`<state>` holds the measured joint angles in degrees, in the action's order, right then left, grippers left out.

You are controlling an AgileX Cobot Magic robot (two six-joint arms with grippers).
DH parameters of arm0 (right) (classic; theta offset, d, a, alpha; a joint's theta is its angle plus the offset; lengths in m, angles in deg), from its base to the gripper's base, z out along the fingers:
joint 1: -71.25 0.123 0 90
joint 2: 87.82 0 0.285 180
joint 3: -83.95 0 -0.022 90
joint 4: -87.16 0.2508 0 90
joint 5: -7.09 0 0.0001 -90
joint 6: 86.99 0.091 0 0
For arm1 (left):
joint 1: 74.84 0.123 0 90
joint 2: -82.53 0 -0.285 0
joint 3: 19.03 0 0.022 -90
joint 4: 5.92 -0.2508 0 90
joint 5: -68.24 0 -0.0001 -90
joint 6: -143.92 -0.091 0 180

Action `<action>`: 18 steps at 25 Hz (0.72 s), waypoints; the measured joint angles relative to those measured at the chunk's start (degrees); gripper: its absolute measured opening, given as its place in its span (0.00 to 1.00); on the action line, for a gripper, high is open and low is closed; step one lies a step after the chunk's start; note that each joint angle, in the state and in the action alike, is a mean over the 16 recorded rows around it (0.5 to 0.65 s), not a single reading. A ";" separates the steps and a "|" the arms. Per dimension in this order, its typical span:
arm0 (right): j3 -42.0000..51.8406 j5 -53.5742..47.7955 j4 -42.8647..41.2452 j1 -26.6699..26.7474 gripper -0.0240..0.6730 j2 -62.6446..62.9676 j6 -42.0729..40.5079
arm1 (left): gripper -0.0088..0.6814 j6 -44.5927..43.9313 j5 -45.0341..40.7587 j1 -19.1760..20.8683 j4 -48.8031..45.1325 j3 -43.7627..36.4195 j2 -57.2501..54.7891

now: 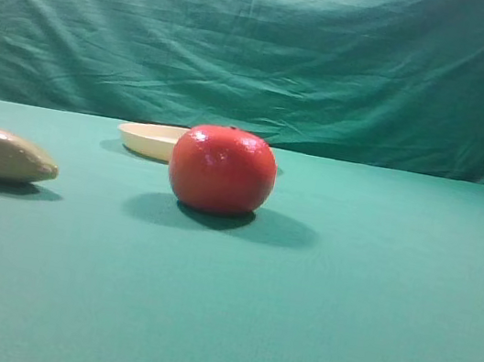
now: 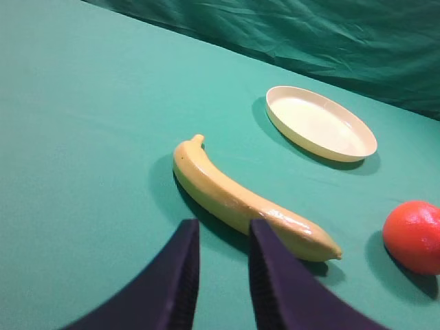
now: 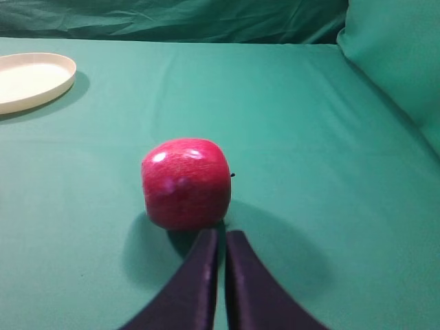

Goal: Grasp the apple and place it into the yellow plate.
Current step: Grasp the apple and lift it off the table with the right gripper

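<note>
The right end effector (image 3: 218,237) sits nearest the lens, its fingers pressed together and empty, tips just short of the apple (image 3: 185,182). Unless they part, they would likely shove the round fruit away. The yellow plate (image 3: 41,86) lies well apart, empty. Green cloth covers the worktop (image 3: 289,124) and backdrop. The left end effector (image 2: 223,230) stands narrowly parted, holding nothing.

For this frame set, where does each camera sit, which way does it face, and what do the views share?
Exterior high: low at the table edge, facing the backdrop across the orange-red fruit; no robot parts show.
Left wrist: above the left gripper, looking down at the banana.
Right wrist: behind the shut right gripper, facing the apple.
Shared: the yellow plate appears in all three.
</note>
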<state>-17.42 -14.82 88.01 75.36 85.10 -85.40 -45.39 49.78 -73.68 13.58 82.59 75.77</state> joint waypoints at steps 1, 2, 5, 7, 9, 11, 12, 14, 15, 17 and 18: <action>0.00 0.00 0.00 0.00 0.03 0.00 0.00 | 0.24 0.00 0.00 0.00 0.00 0.00 0.00; 0.00 0.00 0.00 0.00 0.03 0.00 0.00 | 0.24 0.00 0.00 0.00 0.00 0.00 0.00; 0.00 0.00 0.00 0.00 0.03 0.00 0.00 | 0.24 0.00 0.00 0.00 0.00 0.00 0.00; 0.00 0.00 0.00 0.00 0.03 0.00 0.00 | 0.24 0.00 0.00 0.00 0.00 0.00 0.00; 0.00 0.00 0.00 0.00 0.03 0.00 0.00 | 0.24 0.00 0.00 0.00 0.00 0.00 0.00; 0.00 0.00 -0.01 0.00 0.03 0.00 0.00 | 0.24 0.00 0.00 0.00 0.00 0.00 0.00; 0.00 0.00 -0.01 0.00 0.03 0.00 0.00 | 0.24 0.00 0.00 0.00 0.00 0.00 0.00; 0.00 0.00 -0.01 0.00 0.03 0.00 0.00 | 0.24 0.00 0.00 0.00 0.00 0.00 0.00; 0.00 0.00 -0.01 0.00 0.03 0.00 0.00 | 0.24 0.00 0.00 0.00 0.00 0.00 0.00; 0.00 0.00 -0.01 0.00 0.03 0.00 0.00 | 0.24 0.00 0.00 0.00 0.00 0.00 0.00; 0.00 0.01 -0.01 0.00 0.03 0.00 0.00 | 0.24 0.00 0.00 0.00 0.00 0.00 0.00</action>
<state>-17.42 -14.81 88.00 75.36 85.10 -85.40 -45.39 49.78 -73.68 13.58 82.59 75.77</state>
